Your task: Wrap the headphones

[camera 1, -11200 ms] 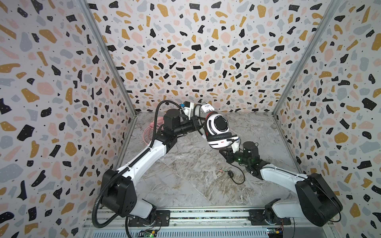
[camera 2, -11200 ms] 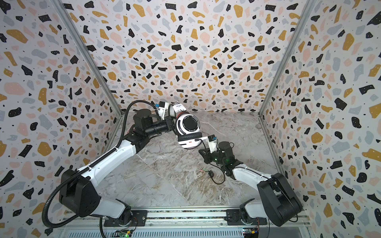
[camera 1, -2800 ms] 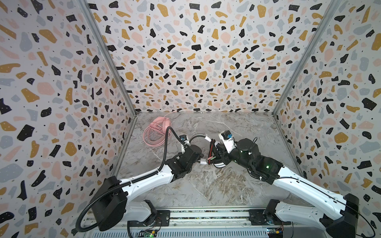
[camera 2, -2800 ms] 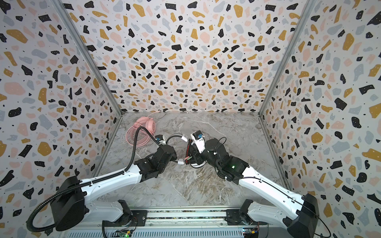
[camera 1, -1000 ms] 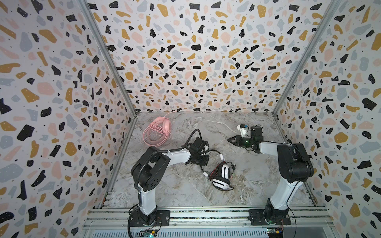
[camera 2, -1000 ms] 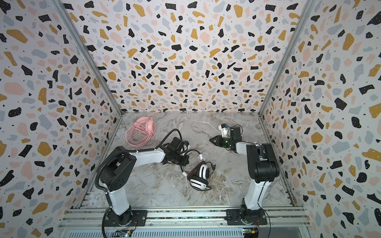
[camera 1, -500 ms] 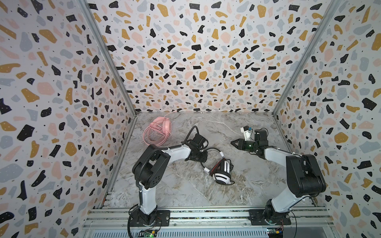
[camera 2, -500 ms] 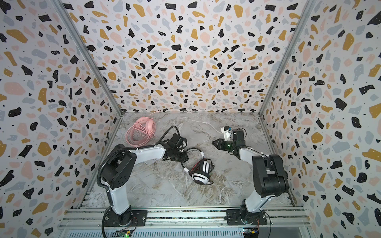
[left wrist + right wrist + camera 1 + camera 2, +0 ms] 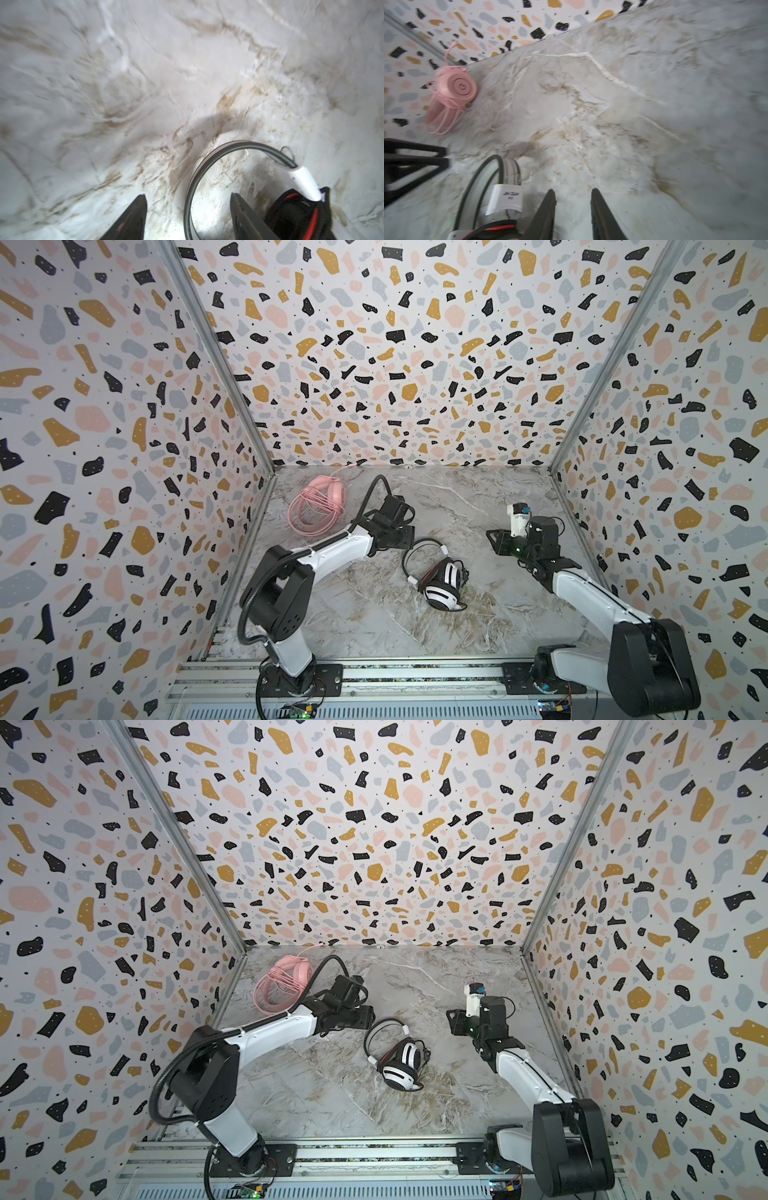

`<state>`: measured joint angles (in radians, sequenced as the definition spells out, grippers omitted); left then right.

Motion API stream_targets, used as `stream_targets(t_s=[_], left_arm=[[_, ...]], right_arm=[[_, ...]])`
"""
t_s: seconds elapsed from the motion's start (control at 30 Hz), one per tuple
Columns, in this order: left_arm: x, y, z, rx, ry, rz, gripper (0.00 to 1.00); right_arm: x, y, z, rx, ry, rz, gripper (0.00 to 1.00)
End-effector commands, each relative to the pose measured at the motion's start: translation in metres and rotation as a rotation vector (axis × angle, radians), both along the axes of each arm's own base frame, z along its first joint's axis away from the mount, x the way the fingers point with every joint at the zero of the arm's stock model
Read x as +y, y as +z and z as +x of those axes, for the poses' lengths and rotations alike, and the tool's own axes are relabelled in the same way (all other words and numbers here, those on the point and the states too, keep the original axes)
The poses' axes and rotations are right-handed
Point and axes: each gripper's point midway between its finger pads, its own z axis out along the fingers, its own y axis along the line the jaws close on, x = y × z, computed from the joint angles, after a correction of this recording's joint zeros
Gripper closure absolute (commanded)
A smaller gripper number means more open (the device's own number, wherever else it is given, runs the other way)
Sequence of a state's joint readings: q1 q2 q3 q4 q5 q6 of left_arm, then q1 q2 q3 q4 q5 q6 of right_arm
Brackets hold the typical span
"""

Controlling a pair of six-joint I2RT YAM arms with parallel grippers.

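2 claws open, white-blk headset [image 9: 442, 587] flat, band twd far-left at left claw [image 9: 187, 197], cups twd front, right claw [image 9: 573, 192] apart

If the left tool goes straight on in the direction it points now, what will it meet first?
Most likely the dark headband of the white-and-black headphones: its arc curves just ahead of the open left tool. Depth is unclear.
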<state>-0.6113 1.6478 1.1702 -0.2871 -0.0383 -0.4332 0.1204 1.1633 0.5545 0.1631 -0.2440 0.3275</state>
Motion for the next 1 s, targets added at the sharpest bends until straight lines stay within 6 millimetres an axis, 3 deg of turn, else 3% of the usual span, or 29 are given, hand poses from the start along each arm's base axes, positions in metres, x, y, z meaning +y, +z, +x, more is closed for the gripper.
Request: stream_targets(t_s=[0.0,0.1,0.27,0.43,0.53,0.7,0.87,0.97], left_arm=[[0.047,0.020,0.015,-0.131,0.155,0.035,0.35],[0.087,0.040,0.016,-0.236,0.274,-0.042,0.33],[0.168,0.066,0.006,-0.412,0.505,-0.099,0.18],[0.254,0.060,-0.013,-0.493,0.787,-0.017,0.01],[0.290,0.052,-0.030,-0.567,0.926,0.037,0.00],[0.326,0.045,-0.058,-0.693,1.086,0.154,0.00],[0.336,0.045,-0.064,-0.774,1.092,0.203,0.00],[0.338,0.038,-0.071,-0.789,1.054,0.286,0.00]], right_arm=[[-0.049,0.010,0.003,-0.090,-0.247,-0.138,0.64],[-0.071,0.013,0.002,-0.127,-0.347,-0.214,0.60],[-0.096,0.012,0.006,-0.207,-0.450,-0.296,0.54],[-0.107,0.010,0.004,-0.346,-0.500,-0.319,0.48],[-0.100,0.014,0.000,-0.473,-0.449,-0.341,0.46],[-0.102,0.007,0.001,-0.519,-0.461,-0.353,0.46],[-0.087,-0.002,0.012,-0.498,-0.364,-0.368,0.43],[-0.090,0.004,0.001,-0.573,-0.390,-0.349,0.41]])
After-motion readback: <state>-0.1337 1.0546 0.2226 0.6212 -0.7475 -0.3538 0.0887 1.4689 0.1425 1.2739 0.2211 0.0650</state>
